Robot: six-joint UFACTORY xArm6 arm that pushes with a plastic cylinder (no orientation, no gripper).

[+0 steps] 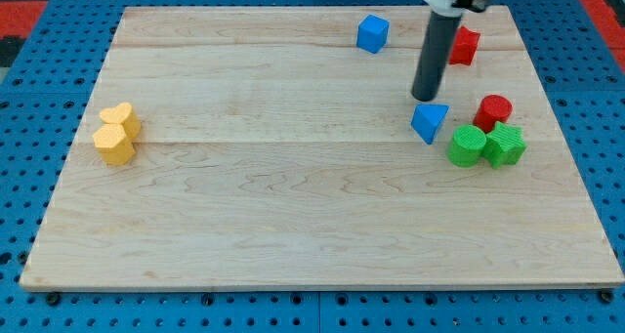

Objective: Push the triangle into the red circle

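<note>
The blue triangle point(428, 121) lies on the wooden board at the view's right. The red circle point(493, 110), a short red cylinder, stands to its right, a small gap away. My tip point(423, 97) is the lower end of the dark rod; it sits just above the triangle's upper left corner, close to it or touching it.
A green circle point(467, 145) and a green star-like block point(506, 144) sit together below the red circle. A red block point(463, 45) is partly behind the rod at the top right. A blue cube point(372, 33) is at the top. Two yellow blocks point(116, 134) lie at the left.
</note>
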